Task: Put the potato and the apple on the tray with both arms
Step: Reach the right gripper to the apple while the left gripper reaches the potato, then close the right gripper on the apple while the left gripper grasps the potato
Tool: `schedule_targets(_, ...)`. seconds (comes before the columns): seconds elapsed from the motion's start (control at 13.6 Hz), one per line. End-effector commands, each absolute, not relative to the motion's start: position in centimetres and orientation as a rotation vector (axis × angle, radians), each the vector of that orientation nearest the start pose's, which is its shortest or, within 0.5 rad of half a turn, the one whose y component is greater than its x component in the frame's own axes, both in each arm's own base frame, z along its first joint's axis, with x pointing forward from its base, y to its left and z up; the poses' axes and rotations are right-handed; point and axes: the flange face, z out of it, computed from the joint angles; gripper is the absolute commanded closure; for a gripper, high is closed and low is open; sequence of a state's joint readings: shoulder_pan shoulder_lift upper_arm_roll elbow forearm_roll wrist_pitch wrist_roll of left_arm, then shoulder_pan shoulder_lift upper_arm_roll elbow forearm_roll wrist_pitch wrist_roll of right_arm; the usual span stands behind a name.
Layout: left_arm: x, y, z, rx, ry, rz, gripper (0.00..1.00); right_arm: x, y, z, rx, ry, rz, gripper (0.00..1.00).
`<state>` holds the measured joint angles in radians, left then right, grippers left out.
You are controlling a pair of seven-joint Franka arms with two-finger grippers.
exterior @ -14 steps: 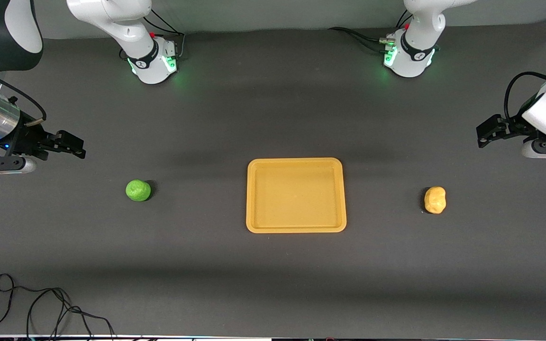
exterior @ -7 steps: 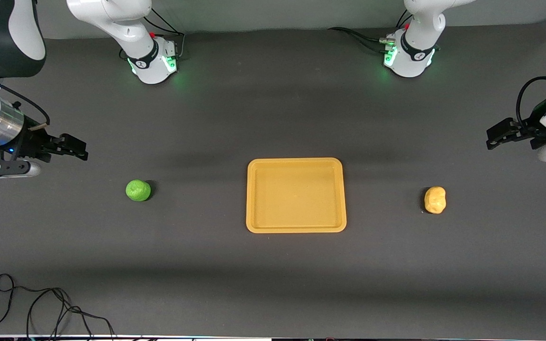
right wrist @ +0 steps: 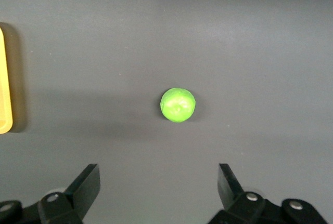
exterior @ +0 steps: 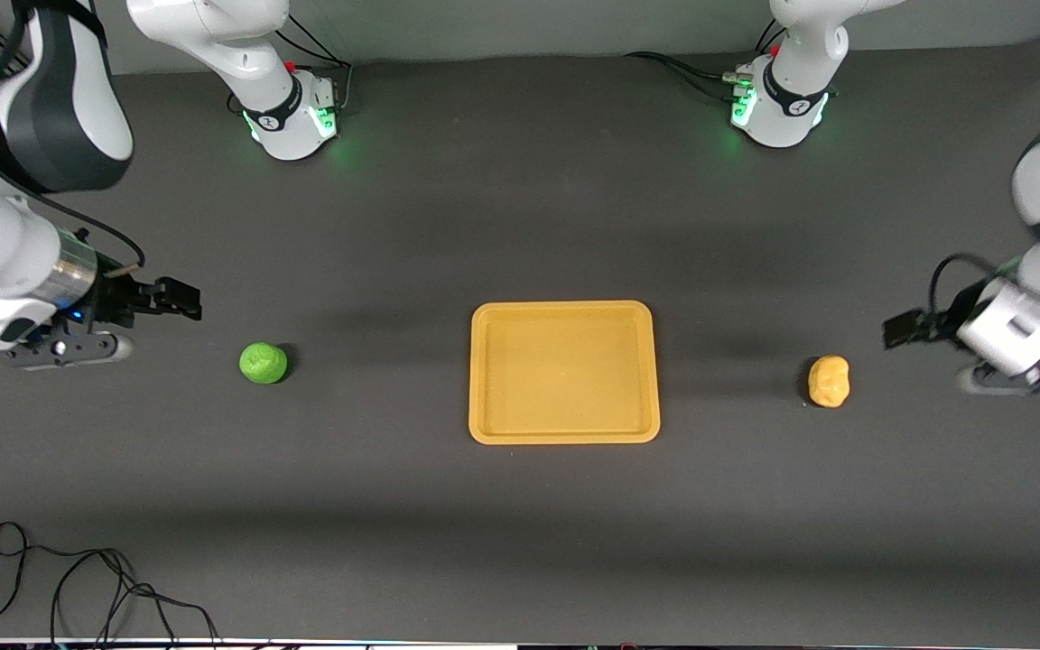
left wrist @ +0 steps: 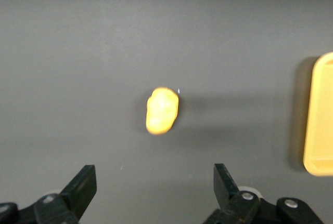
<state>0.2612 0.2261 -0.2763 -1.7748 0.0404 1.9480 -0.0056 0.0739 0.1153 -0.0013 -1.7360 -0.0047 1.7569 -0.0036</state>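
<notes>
The orange-yellow tray (exterior: pixel 564 433) lies at the table's middle, with nothing on it. The lime-green apple (exterior: pixel 263 363) sits on the table toward the right arm's end. The yellow-tan potato (exterior: pixel 829 381) sits toward the left arm's end. My right gripper (exterior: pixel 179 299) is open and empty in the air, beside the apple and apart from it; the apple shows in the right wrist view (right wrist: pixel 178 105) ahead of the spread fingers. My left gripper (exterior: pixel 901 329) is open and empty beside the potato, which shows in the left wrist view (left wrist: pixel 162 110).
A black cable (exterior: pixel 78 587) lies coiled at the table's near edge toward the right arm's end. Both arm bases (exterior: pixel 290 113) stand at the table's edge farthest from the front camera. The tray's edge shows in each wrist view (left wrist: pixel 320 115).
Both arms have swung in from the table's ends. The right gripper has come closer to the apple, the left gripper lower and closer to the potato. Apple, potato and tray have not moved.
</notes>
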Motion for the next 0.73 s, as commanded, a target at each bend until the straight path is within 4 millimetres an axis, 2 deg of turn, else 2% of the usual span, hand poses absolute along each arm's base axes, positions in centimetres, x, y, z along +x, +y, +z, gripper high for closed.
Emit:
schedule_targets(0.0,62.1,0.2,37.7,-3.124,0.111,0.061,0.00,58.7,4.1,48.3,-3.151,-0.168,0.082,0.00)
schedule_targets(0.22,63.6,0.2,28.3,-3.137,0.157,0.094,0.00,58.9,4.1,44.3,-3.150,-0.208,0.019,0.00)
schedule_targets(0.29,63.5,0.6,25.7,-3.145,0.151,0.107,0.00,59.1,4.2,44.1,-3.149,-0.211,0.000,0.00)
schedule_targets(0.37,62.6,0.5,23.5,-3.147,0.159,0.122,0.00,59.4,4.4,43.2,-3.149,-0.216,0.005,0.00)
schedule_targets(0.51,61.4,0.0,21.6,-3.159,0.153,0.049,0.00,60.1,4.4,41.2,-3.149,-0.215,-0.017,0.00)
schedule_targets(0.66,60.9,-0.3,20.7,-3.164,0.158,0.027,0.00,60.3,4.5,39.0,-3.152,-0.222,-0.003,0.00)
